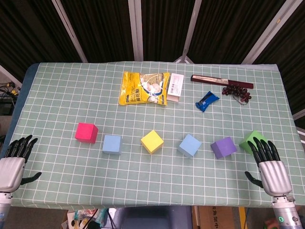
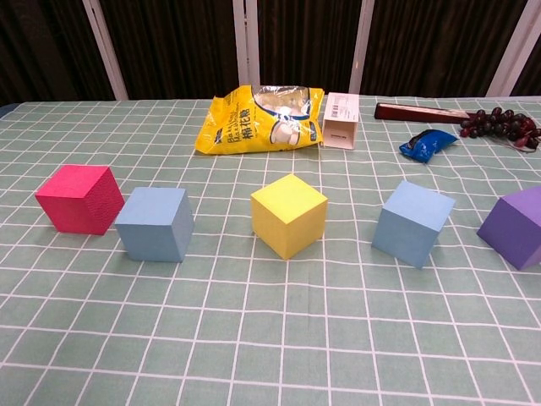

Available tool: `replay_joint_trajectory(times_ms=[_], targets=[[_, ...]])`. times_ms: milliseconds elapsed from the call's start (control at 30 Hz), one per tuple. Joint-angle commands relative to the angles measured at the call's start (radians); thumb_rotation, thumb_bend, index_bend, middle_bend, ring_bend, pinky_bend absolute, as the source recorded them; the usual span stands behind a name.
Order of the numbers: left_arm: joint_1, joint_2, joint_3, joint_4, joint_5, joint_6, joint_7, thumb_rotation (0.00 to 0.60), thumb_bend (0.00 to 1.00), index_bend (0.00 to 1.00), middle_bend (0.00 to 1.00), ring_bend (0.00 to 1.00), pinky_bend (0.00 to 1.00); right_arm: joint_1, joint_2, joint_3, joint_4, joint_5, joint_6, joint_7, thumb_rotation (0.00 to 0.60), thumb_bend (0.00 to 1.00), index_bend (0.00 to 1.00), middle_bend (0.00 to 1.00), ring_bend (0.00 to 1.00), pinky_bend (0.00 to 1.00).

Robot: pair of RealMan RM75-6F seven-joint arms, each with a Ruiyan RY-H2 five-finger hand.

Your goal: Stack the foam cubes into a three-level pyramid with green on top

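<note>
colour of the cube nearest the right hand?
Green cube, just ahead of the right hand; only the head view shows it.

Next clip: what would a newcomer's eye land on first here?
A row of six foam cubes across the table, none stacked: pink cube far left, green cube far right, just ahead of the open right hand. Behind them lies a bright yellow snack bag.

Cubes (image 1: 152, 141) on checked table (image 1: 62, 100)
</note>
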Motion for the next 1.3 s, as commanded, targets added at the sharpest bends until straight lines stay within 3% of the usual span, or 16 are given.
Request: replay_joint_trajectory(times_ms=[33, 467, 767, 900, 1067, 1300], targets=[[-0.002, -0.002, 0.002, -0.002, 0.000, -0.004, 0.009, 0.600, 0.01, 0.00, 0.00, 0.00, 0.00, -0.001, 0.002, -0.001, 0.000, -0.001, 0.001, 0.003, 0.600, 0.22, 0.00, 0.00, 0.00, 0.02], [-0.017, 0.000, -0.005, -0.028, -0.015, -0.031, 0.029, 0.600, 0.01, 0.00, 0.00, 0.00, 0.00, -0.003, 0.008, -0.005, -0.006, 0.002, 0.000, 0.004, 0.600, 0.22, 0.00, 0.00, 0.00, 0.02], [-0.089, 0.000, -0.049, -0.157, -0.017, -0.086, 0.162, 0.600, 0.04, 0.00, 0.02, 0.00, 0.00, -0.004, 0.010, -0.005, -0.011, 0.007, -0.003, 0.007, 0.600, 0.22, 0.00, 0.00, 0.00, 0.02], [-0.144, -0.009, -0.084, -0.256, -0.078, -0.153, 0.268, 0.600, 0.06, 0.00, 0.07, 0.00, 0.00, -0.004, 0.012, -0.005, -0.012, 0.009, -0.004, 0.010, 0.600, 0.22, 0.00, 0.00, 0.00, 0.02], [-0.230, -0.053, -0.138, -0.365, -0.232, -0.229, 0.457, 0.600, 0.07, 0.00, 0.14, 0.00, 0.00, -0.004, 0.017, -0.006, -0.014, 0.012, -0.007, 0.021, 0.600, 0.22, 0.00, 0.00, 0.00, 0.02], [-0.340, -0.158, -0.182, -0.400, -0.442, -0.241, 0.698, 0.600, 0.10, 0.00, 0.17, 0.00, 0.00, -0.004, 0.023, -0.005, -0.012, 0.015, -0.006, 0.033, 0.600, 0.22, 0.00, 0.00, 0.00, 0.02]])
